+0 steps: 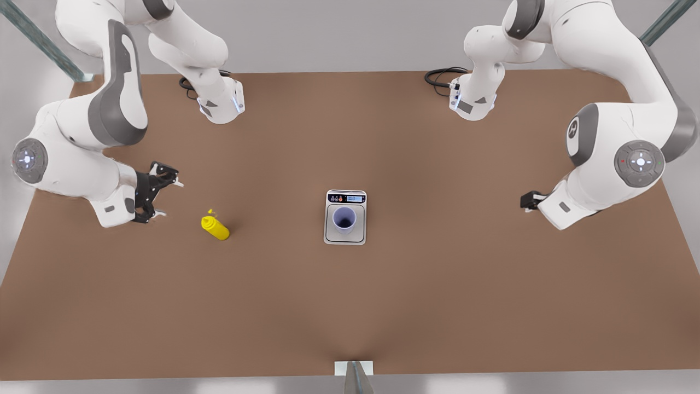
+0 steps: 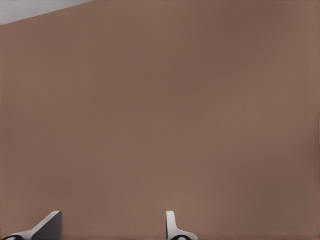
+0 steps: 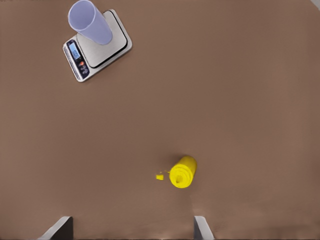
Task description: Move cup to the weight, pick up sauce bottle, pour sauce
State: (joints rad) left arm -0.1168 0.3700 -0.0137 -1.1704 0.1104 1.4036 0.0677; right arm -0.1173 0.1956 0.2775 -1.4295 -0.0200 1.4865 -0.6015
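The pale purple cup [image 1: 344, 219] stands upright on the weight [image 1: 346, 198], a silver scale at the table's middle; both also show in the right wrist view, cup [image 3: 90, 22] on weight [image 3: 107, 47]. The yellow sauce bottle [image 1: 216, 227] stands on the table toward the front view's left, with a tiny yellow speck [image 3: 160, 176] by its top [image 3: 182, 171]. My right gripper [image 1: 170, 200] is open a little to the left of the bottle, fingers spread [image 3: 131, 230]. My left gripper [image 1: 528, 201] waits at the front view's right, open [image 2: 110, 230] over bare table.
The brown table [image 1: 437, 301] stretches wide around the scale. Both arm bases [image 1: 221, 104] [image 1: 473, 101] sit at its far edge with black cables beside them. A small grey bracket [image 1: 354, 369] is at the near edge.
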